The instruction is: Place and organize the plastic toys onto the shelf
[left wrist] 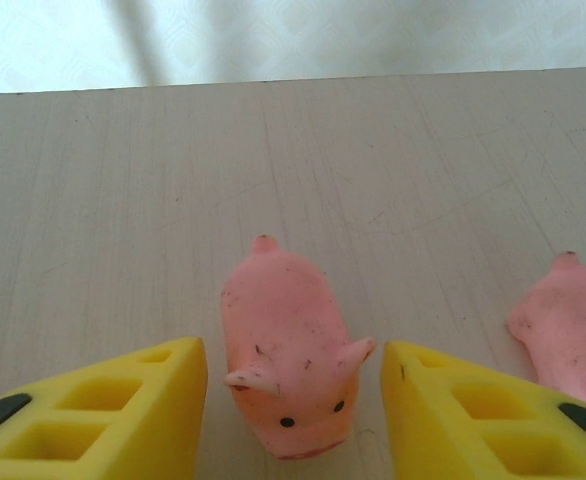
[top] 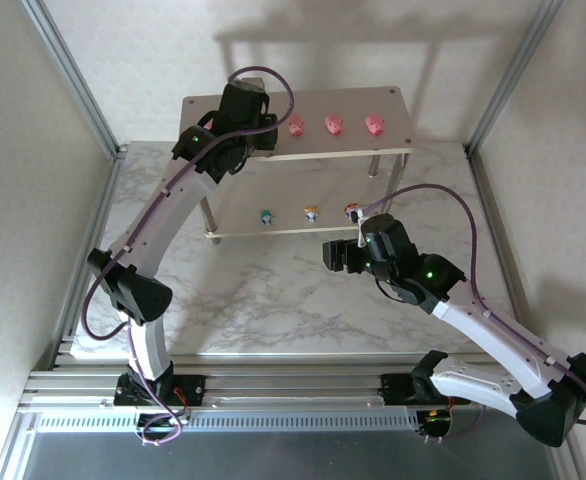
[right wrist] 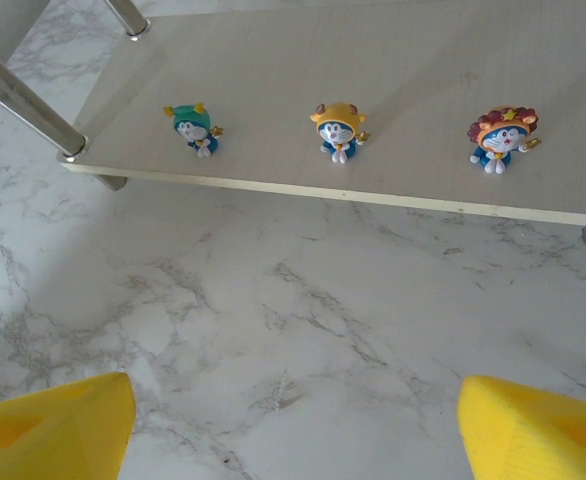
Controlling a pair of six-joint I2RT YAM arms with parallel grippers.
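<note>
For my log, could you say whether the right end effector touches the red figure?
Apart: right wrist view shows bare marble between end effector and red figure.

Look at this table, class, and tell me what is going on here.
A robot is filling a two-tier shelf. The left hand is open over the top board, its fingers either side of a pink pig, with another pig to its right. The right hand hangs open over the marble table in front of the lower board, where a teal figurine, a yellow-orange figurine and a red figurine stand in a row.
</note>
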